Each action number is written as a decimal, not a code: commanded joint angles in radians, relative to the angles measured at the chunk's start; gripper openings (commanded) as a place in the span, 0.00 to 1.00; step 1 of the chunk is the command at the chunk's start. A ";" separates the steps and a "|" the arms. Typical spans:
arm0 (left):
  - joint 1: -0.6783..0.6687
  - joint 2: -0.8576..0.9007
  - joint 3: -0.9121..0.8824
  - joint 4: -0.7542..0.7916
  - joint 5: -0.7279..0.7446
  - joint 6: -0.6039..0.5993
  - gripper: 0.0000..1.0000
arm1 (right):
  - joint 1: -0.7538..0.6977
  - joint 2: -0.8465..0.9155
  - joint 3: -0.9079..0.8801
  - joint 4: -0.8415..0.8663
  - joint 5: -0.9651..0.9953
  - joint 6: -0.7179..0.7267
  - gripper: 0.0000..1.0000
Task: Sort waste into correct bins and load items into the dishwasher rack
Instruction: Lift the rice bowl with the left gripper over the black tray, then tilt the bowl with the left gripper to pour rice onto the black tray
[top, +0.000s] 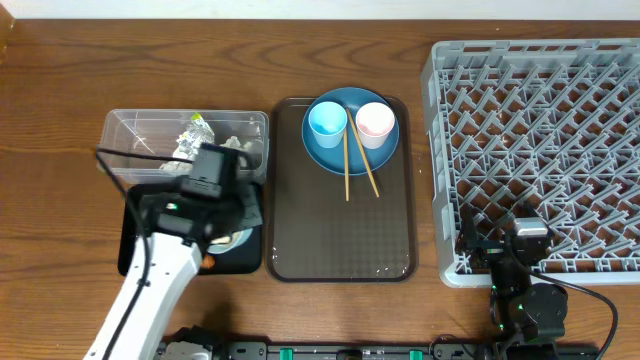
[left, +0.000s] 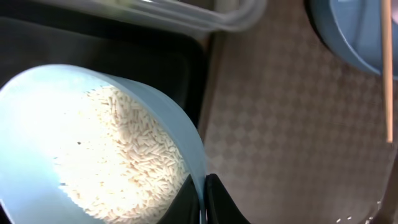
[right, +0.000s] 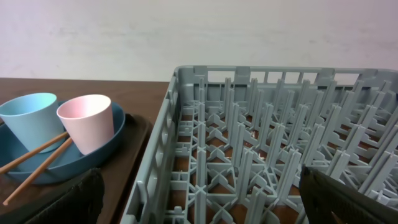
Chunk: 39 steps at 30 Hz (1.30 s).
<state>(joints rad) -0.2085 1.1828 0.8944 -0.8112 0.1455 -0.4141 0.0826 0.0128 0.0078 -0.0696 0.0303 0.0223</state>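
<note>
My left gripper (left: 204, 200) is shut on the rim of the pale blue bowl (left: 37, 106), one finger inside and one outside. White rice (left: 124, 155) fills the bowl, which hangs tilted over the black tray (top: 130, 250). A small orange piece, perhaps the carrot (top: 207, 262), shows in that tray. The clear tub (top: 130, 135) holds crumpled tissue (top: 235, 145) and a yellow-green wrapper (top: 197, 125). On the dark blue plate (top: 335, 155) stand a light blue cup (top: 327, 121) and a pink cup (top: 374, 122), with the chopsticks (top: 358, 165) across it. My right gripper (right: 208, 199) is open over the near edge of the dishwasher rack (top: 540, 140).
The plate sits at the far end of a dark brown serving tray (top: 340, 230) between the bins and the rack. The rack fills the right side of the table, its pegs upright. My left arm crosses the lower left corner.
</note>
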 joint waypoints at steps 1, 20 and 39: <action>0.106 -0.012 0.006 -0.004 0.170 0.119 0.06 | -0.001 -0.002 -0.002 -0.002 -0.001 0.014 0.99; 0.710 0.002 0.006 -0.163 0.931 0.555 0.06 | -0.001 -0.002 -0.002 -0.002 -0.001 0.014 0.99; 0.766 0.079 -0.008 -0.215 1.137 0.602 0.06 | -0.001 -0.002 -0.002 -0.002 -0.001 0.014 0.99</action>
<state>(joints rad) 0.5529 1.2552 0.8940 -1.0176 1.2133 0.1600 0.0826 0.0128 0.0078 -0.0696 0.0303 0.0223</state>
